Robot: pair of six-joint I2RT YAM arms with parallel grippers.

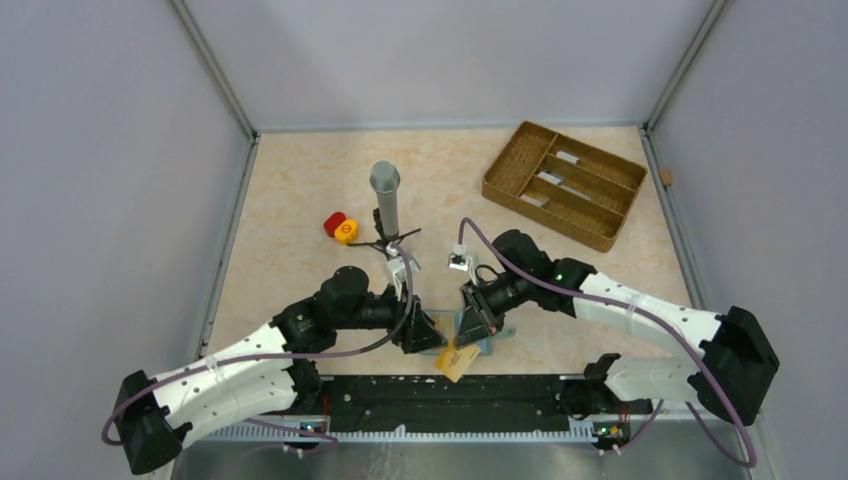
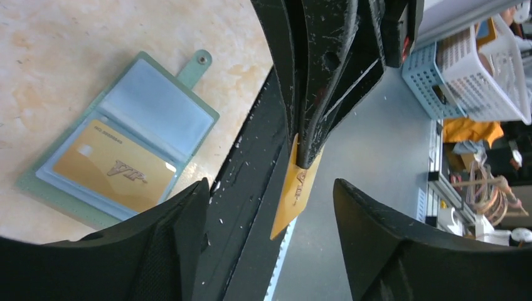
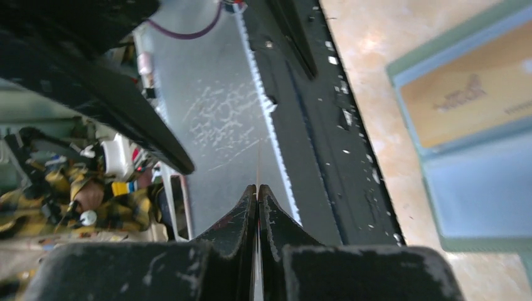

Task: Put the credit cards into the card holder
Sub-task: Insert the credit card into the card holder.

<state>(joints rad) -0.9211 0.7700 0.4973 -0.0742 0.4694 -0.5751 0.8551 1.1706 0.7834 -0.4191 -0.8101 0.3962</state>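
Above the near rail (image 2: 241, 200), a gold card (image 2: 295, 194) is pinched on edge in the closed right gripper (image 3: 258, 188), with the left gripper (image 2: 271, 185) spread open either side of it. If the left jaws are closed off-centre, the gold card could be twisted loose and dropped off the table (image 2: 63, 50). Further in, the wallet (image 2: 154, 103) lies open with a second card (image 2: 113, 166) pocketed, and could be shoved by a skewed insertion.

Lighting bright, even, diffuse from above; shadows faint on the beige marbled tabletop (image 1: 300, 200). Right wrist view soft: flat grey-green folding wallet (image 3: 477, 188) blurred.
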